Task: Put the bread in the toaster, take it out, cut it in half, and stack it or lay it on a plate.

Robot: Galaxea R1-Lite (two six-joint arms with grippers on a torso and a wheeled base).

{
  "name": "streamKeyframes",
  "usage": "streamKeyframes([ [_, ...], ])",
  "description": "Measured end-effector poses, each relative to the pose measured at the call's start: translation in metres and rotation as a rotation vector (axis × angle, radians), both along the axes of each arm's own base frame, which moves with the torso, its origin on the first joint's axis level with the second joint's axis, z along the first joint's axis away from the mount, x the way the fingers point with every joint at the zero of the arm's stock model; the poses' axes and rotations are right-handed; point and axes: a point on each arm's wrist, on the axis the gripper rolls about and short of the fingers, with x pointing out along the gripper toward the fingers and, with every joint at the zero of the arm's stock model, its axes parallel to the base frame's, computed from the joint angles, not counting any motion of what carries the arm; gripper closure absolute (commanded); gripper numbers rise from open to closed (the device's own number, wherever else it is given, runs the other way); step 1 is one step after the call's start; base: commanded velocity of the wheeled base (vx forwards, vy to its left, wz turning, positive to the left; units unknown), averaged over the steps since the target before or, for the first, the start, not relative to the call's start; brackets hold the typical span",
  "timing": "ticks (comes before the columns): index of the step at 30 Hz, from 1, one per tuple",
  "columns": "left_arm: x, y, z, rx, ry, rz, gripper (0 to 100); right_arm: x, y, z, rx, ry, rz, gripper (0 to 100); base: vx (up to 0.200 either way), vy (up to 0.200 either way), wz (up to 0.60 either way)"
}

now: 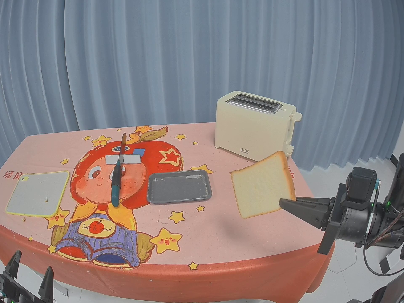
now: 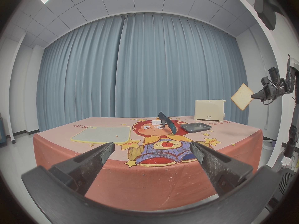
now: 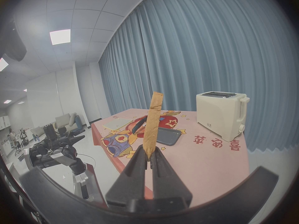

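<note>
Right hand tight on bread corner; left hand spread wide

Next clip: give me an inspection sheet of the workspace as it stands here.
Surface: table under a printed pink cloth.
Job's things: bread slice held in the air in front of the toaster, whose slots look empty; knife propped across a white rest; cutting board on the left; grey tray at centre, bare.
Clutter: small crumb on the cutting board.
Grippers: right gripper shut on the bread slice's lower corner; left gripper open, low before the table's near edge.
Cables: black cable looping behind the right gripper.
Surroundings: blue curtain behind the table.
</note>
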Motion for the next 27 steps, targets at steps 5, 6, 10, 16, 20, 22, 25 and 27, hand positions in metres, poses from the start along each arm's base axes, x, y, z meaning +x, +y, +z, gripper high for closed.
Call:
streamKeyframes([
  [5,0.000,0.000,0.000,0.002,0.001,0.000,0,0.001,0.000,-0.001,-0.004,0.002,-0.001,100,0.000,-0.200,0.00],
  [6,0.000,0.000,0.000,0.002,0.001,0.000,0,0.001,0.000,-0.001,-0.004,0.001,-0.002,100,0.000,-0.200,0.00],
  [10,0.000,0.000,0.000,0.002,0.001,0.000,0,0.002,0.000,0.001,0.001,-0.004,-0.007,100,0.000,-0.200,0.00],
  [16,0.000,0.000,0.000,0.001,0.001,0.000,0,0.004,-0.003,0.002,-0.003,-0.020,-0.022,100,0.000,-0.200,0.00],
  [20,0.000,0.000,0.000,-0.001,0.001,0.000,0,0.005,-0.007,0.004,0.001,-0.026,-0.035,100,0.000,0.000,0.00],
  [22,0.000,0.000,0.000,-0.003,0.001,0.000,0,0.005,-0.009,0.006,0.008,-0.032,-0.040,100,0.000,0.000,0.00],
  [25,0.000,0.000,0.000,-0.004,0.001,0.001,0,0.005,-0.011,0.007,0.012,-0.035,-0.043,100,0.000,0.000,0.00],
  [27,0.000,0.000,0.000,-0.004,0.001,0.000,0,0.005,-0.012,0.007,0.015,-0.033,-0.047,100,0.000,0.000,0.00],
])
